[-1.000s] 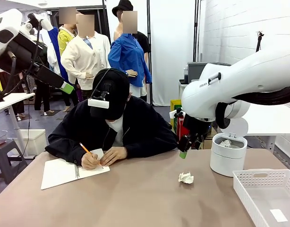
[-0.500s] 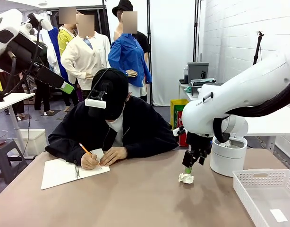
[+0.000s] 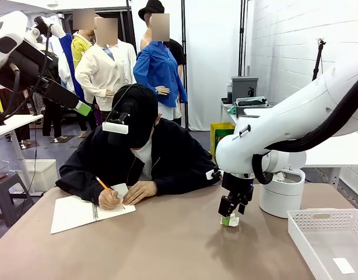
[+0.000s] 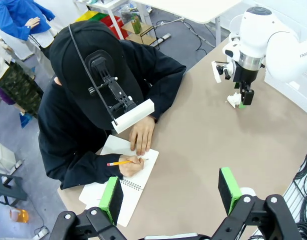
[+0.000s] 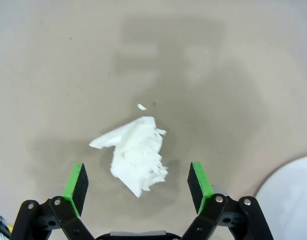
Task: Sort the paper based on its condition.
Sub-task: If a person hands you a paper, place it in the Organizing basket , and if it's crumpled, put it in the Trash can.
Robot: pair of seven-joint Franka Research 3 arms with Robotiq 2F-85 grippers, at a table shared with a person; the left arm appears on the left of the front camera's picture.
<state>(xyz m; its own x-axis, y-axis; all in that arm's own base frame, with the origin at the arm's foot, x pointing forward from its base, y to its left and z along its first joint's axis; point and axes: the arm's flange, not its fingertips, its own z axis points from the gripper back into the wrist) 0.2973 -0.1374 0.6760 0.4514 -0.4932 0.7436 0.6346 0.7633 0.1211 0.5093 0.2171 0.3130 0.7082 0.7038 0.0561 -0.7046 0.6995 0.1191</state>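
Observation:
A crumpled white paper ball [image 3: 230, 220] lies on the brown table right of centre. My right gripper [image 3: 228, 216] points down over it. In the right wrist view the paper ball [image 5: 136, 152] sits between the green pads, and the right gripper [image 5: 137, 172] is open and not pressing on it. The left wrist view, from high above, shows the right gripper [image 4: 243, 99] at the paper ball [image 4: 234, 100]. My left gripper [image 4: 169, 192] is open, holds nothing, and hangs well above the table's left side.
A person leans over the far left of the table, writing with a pencil in a spiral notebook [image 3: 80, 211]. A white round bin [image 3: 281, 189] with crumpled paper inside stands right of my right gripper. A white slotted basket [image 3: 327, 239] at the front right holds a flat slip [image 3: 344, 265].
My right gripper has come straight down from beside the bin to straddle the crumpled paper. Its jaws have stayed open. The left arm has not moved.

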